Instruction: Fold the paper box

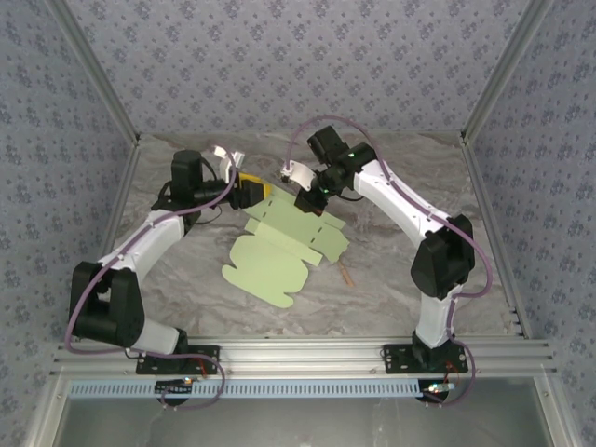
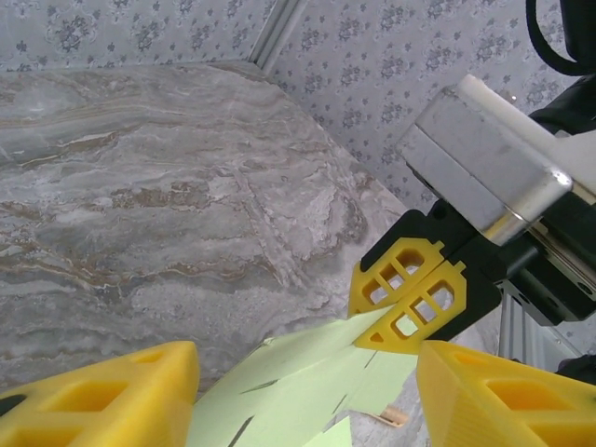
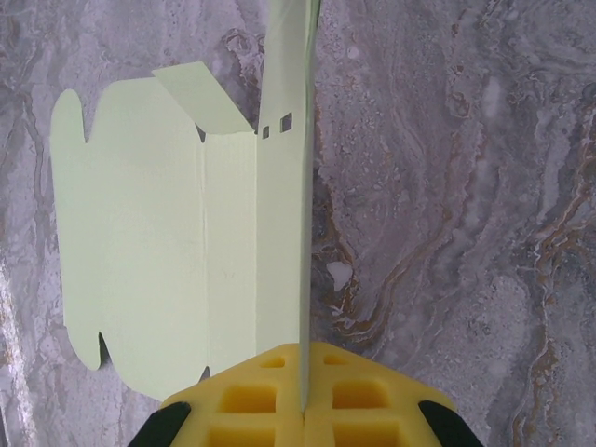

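Paper box (image 1: 279, 256): pale green thin card, matte and smooth, a flat die-cut sheet with scored fold lines, rounded lobes, notches and two small square slots. It lies mid-table between the two arms. Most of it rests flat, but its far-right panel is raised on edge and one angled flap near the slots stands up off the sheet (image 3: 158, 242).

Left arm (image 1: 140, 247) and right arm (image 1: 410, 200): white shells with black joints and lilac cables, each reaching inward to the sheet's far end.

Right gripper (image 3: 303, 400): yellow ribbed pads on black fingers, clenched on the rim of the raised panel, which the right wrist camera sees edge-on. From the left wrist camera the same pads (image 2: 410, 298) pinch a corner of the card (image 2: 298, 382).

Left gripper (image 2: 307, 372): yellow fingers (image 2: 102, 396) spread apart and grasping nothing, a corner of the card lying between them; overhead it sits at the sheet's far-left corner (image 1: 250, 191).

Wooden stick (image 1: 347, 276): thin, tan, lying just beside the sheet's right edge.

Table (image 1: 419, 168): marbled grey and beige, matte, with brownish veins. Walls (image 1: 279, 56): blue-grey with a small repeated floral print, framed by aluminium rails (image 1: 307, 354).
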`<move>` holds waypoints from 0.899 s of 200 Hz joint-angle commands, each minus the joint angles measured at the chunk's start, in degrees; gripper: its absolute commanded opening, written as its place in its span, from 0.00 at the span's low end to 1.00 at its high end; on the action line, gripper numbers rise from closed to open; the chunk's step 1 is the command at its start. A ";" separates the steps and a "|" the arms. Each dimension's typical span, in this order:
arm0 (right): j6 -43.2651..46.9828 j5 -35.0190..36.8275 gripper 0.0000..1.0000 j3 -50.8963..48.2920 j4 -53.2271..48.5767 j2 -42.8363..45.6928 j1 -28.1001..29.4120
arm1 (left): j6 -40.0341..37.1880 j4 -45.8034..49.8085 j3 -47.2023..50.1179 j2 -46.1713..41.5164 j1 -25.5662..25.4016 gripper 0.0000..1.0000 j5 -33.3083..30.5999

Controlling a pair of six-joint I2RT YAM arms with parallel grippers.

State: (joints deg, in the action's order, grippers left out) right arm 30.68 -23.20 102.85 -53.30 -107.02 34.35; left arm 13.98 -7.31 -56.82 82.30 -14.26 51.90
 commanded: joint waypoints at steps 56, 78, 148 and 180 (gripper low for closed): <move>-5.21 -2.72 0.00 3.00 -0.02 -0.36 -0.03 | -4.40 1.18 0.98 -2.21 -3.96 0.46 4.59; -6.80 -2.35 0.00 3.91 -0.14 -0.94 -0.13 | -5.31 1.07 1.67 -2.47 -5.37 0.44 5.06; -10.46 -1.00 0.00 6.24 -0.57 -3.15 -0.18 | -7.31 2.91 1.09 -1.66 -7.75 0.42 4.65; -11.25 -1.72 0.00 7.44 -0.81 -4.13 -0.09 | -7.64 3.43 0.76 -0.88 -7.98 0.42 4.41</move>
State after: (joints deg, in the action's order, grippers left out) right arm 21.58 -22.33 107.63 -55.92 -109.89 33.58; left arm 7.94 -4.91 -55.59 81.49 -21.65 53.01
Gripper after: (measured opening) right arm 0.063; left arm 0.418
